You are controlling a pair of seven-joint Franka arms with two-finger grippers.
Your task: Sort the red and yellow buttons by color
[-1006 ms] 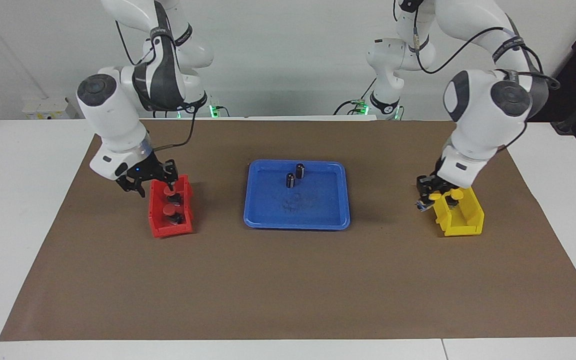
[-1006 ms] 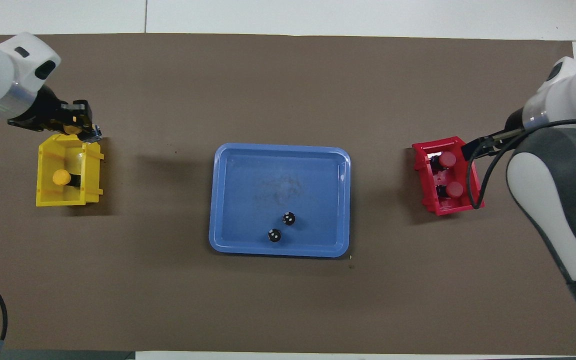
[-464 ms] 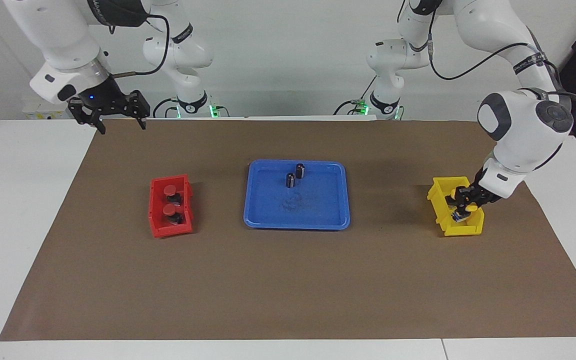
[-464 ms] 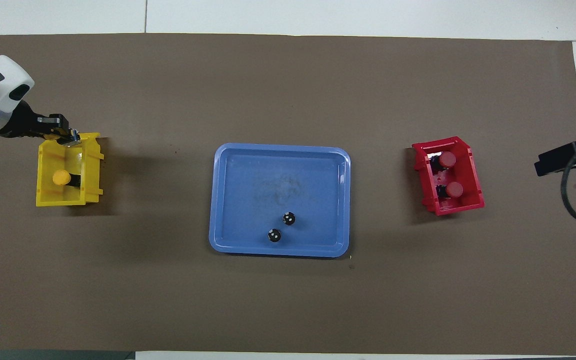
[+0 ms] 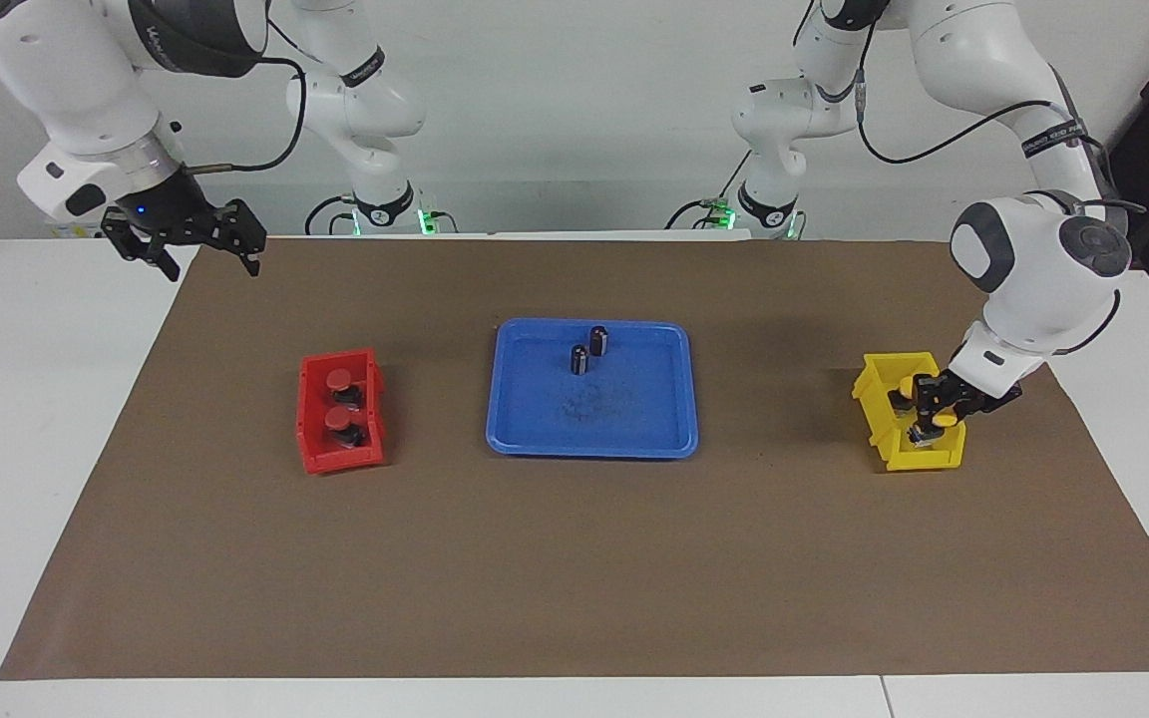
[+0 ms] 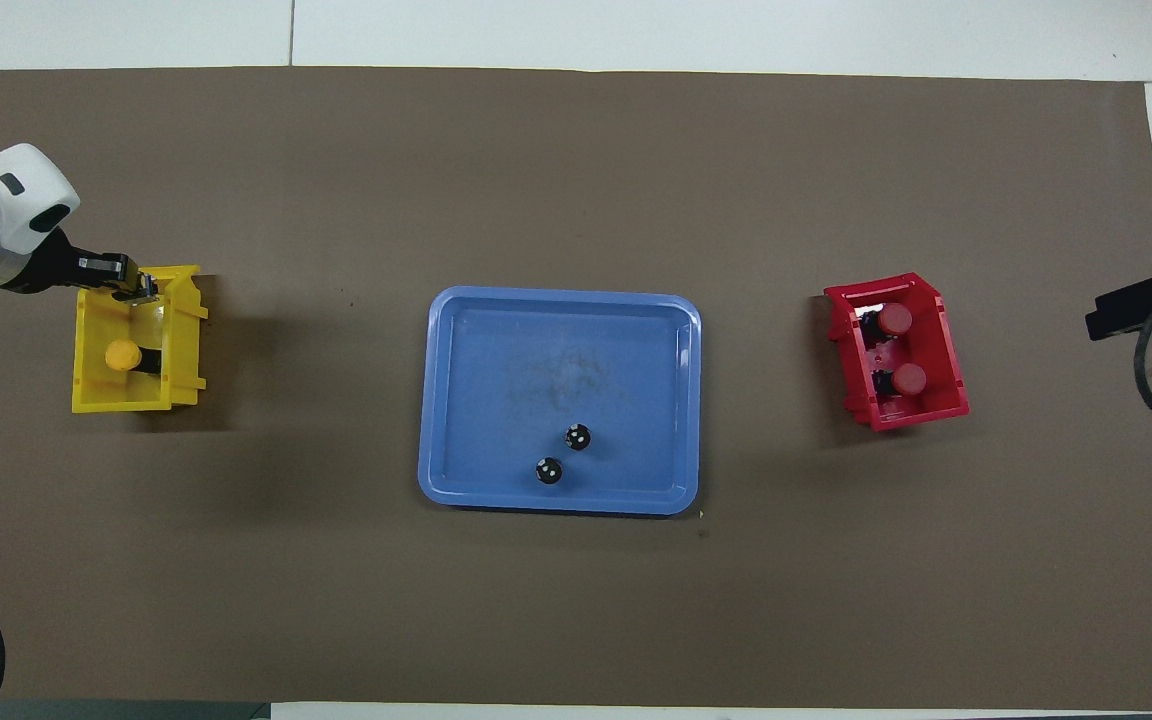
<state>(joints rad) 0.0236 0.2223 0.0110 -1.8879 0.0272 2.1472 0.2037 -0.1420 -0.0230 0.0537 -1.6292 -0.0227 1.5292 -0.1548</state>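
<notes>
Two red buttons (image 5: 338,379) (image 5: 341,418) lie in the red bin (image 5: 313,439), also seen from overhead (image 6: 896,318) (image 6: 908,378). One yellow button (image 6: 122,355) lies in the yellow bin (image 6: 86,400). My left gripper (image 5: 934,414) is down in the yellow bin (image 5: 874,399), at the end farther from the robots, shut on the second yellow button (image 5: 944,419). From overhead the left gripper (image 6: 139,288) hides that button. My right gripper (image 5: 213,269) is open, empty and raised over the mat's side edge at the right arm's end.
A blue tray (image 5: 535,439) sits mid-table between the two bins, with two dark capless cylinders (image 5: 579,359) (image 5: 598,340) standing at its end nearer the robots. A brown mat (image 5: 574,568) covers the table.
My right gripper let go of a red button in the red bin, then rose and drew back to the mat's side edge. My left gripper carried the yellow button from beside the yellow bin into it.
</notes>
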